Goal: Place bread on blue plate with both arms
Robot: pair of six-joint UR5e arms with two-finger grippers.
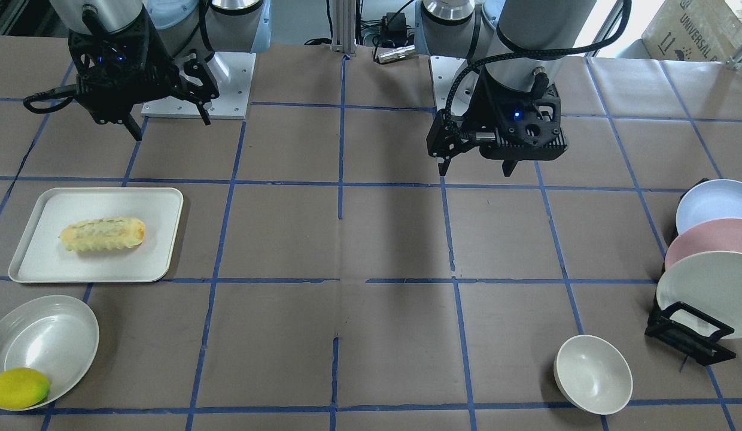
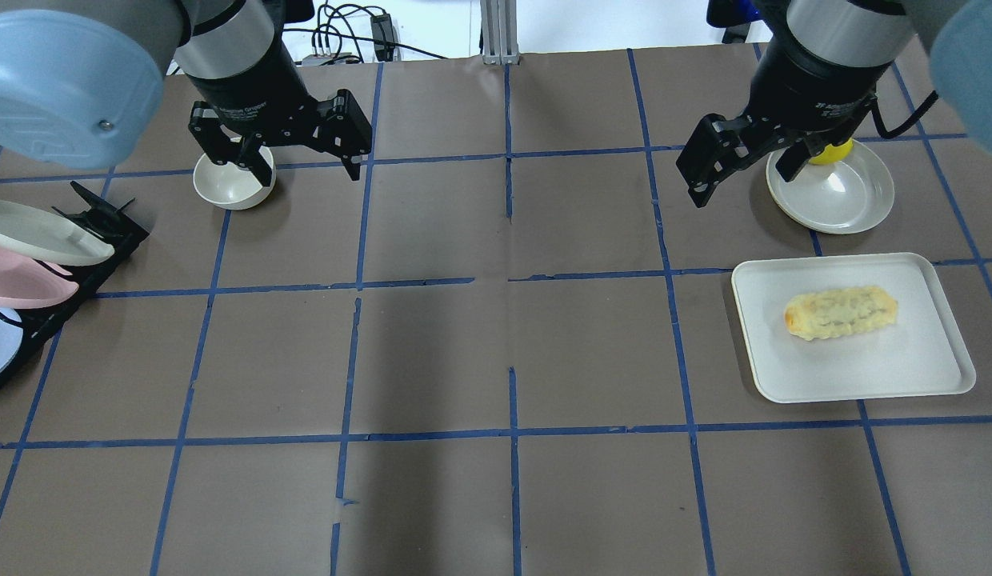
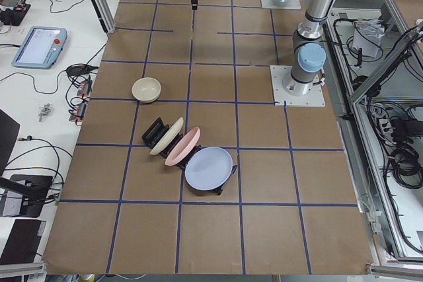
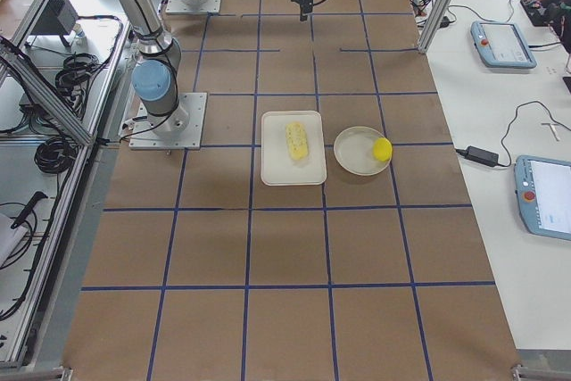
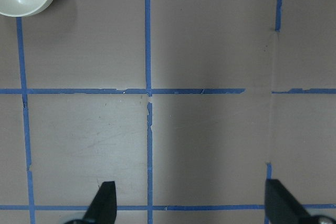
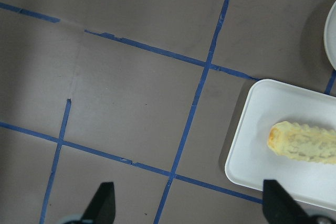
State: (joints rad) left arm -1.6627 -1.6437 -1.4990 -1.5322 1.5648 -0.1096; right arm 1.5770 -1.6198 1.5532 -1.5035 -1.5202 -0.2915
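The bread (image 1: 103, 234) lies on a white tray (image 1: 42, 263), browner end toward the table's middle; it also shows in the overhead view (image 2: 840, 313) and the right wrist view (image 6: 304, 142). The blue plate (image 1: 715, 203) stands tilted in a black rack (image 1: 688, 335) at the table's left end, nearest the robot, and shows in the exterior left view (image 3: 208, 168). My left gripper (image 1: 476, 172) is open and empty, raised above bare table. My right gripper (image 1: 170, 127) is open and empty, raised, beside the tray, toward the table's middle.
A pink plate (image 1: 706, 239) and a white plate (image 1: 706, 287) stand in the same rack. A small white bowl (image 1: 592, 374) sits near the rack. A shallow white dish (image 1: 48, 335) with a lemon (image 1: 18, 388) lies beside the tray.
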